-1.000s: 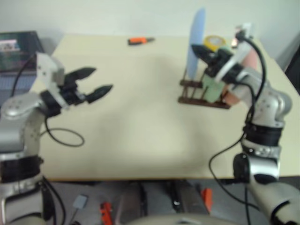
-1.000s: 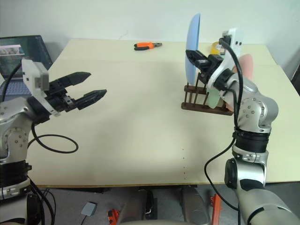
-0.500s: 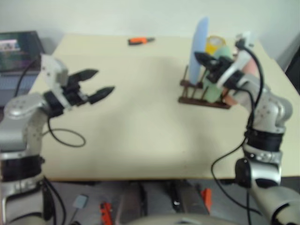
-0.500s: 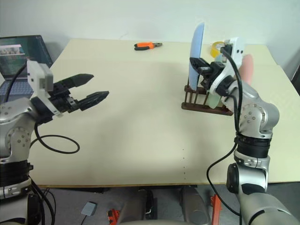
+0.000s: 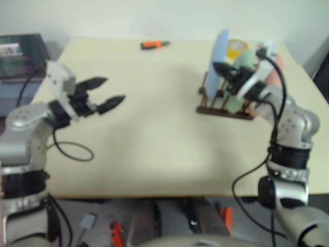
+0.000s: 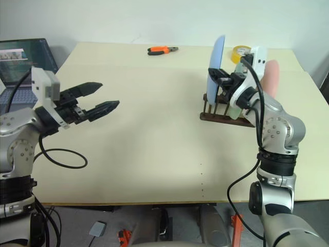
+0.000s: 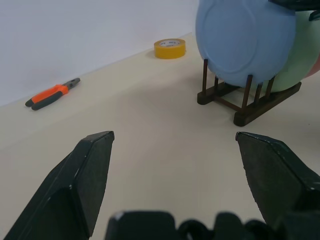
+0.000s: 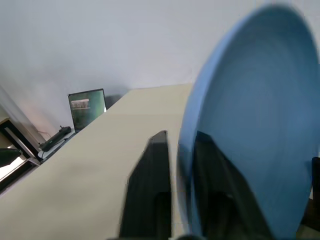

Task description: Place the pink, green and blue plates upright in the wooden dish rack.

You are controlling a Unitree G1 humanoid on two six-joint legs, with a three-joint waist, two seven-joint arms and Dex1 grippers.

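Blue plate (image 6: 215, 64) upright in rack (image 6: 226, 114), foremost slot at the end nearest the table's open middle, leaning slightly. Green plate (image 7: 296, 65) directly behind it in the rack, pink plate (image 6: 269, 77) behind the green; pink mostly hidden by the right arm, so its seating between pegs cannot be told. Rack sitting on table (image 6: 154, 134), far right part.

Right claw (image 6: 219, 78) at the blue plate's rim, one black finger on each face of the plate in the right wrist view (image 8: 155, 190). Fingers slightly parted around the rim; contact with the plate not resolvable, so grip versus release cannot be told.

Left claw (image 6: 105, 96) well apart from the rack, over the bare left part of the table, pointing level toward the rack. Fingers spread wide, nothing between them. Seen past those fingers in the left wrist view: rack with blue plate face-on, green edge behind.

Yellow tape roll (image 7: 169, 48) on the table beyond the rack, near the far edge. Orange-handled pliers (image 6: 161, 50) further along that far edge, well apart from both claws. Laptop (image 6: 24, 56) off the table, beyond the left claw, screen lit.
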